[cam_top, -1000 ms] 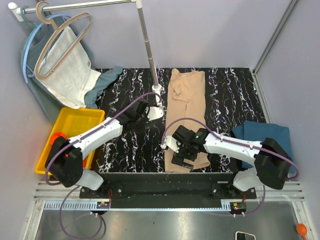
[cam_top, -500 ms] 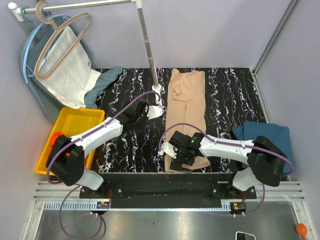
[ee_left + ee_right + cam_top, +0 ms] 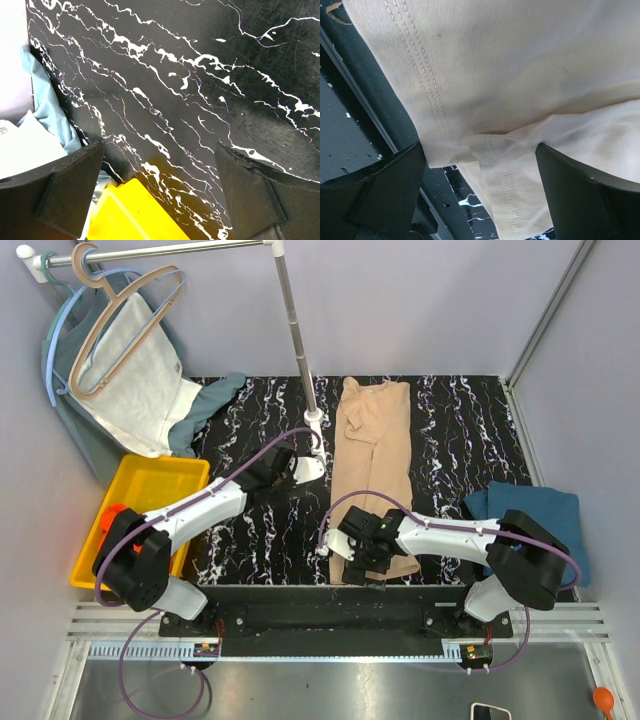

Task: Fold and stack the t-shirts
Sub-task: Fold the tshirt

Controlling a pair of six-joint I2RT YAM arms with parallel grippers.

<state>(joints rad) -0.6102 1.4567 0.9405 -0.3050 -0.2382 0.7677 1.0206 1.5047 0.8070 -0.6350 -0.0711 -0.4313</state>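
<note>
Black marble table (image 3: 450, 420) holds your beige shirt (image 3: 375, 430), folded long — your right gripper (image 3: 362, 560) hovers spread wide over its near hem; your left gripper (image 3: 288, 462), likewise spread, hangs left of it.

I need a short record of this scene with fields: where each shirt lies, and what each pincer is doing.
table: black marble pattern
beige shirt: lies lengthwise at the middle of the table, folded narrow
teal shirt: folded into a square at the right edge of the table
left pincer: open, over bare table, holds nothing
right pincer: open, over the near hem of the beige shirt
yellow bin: at the left edge of the table
</note>
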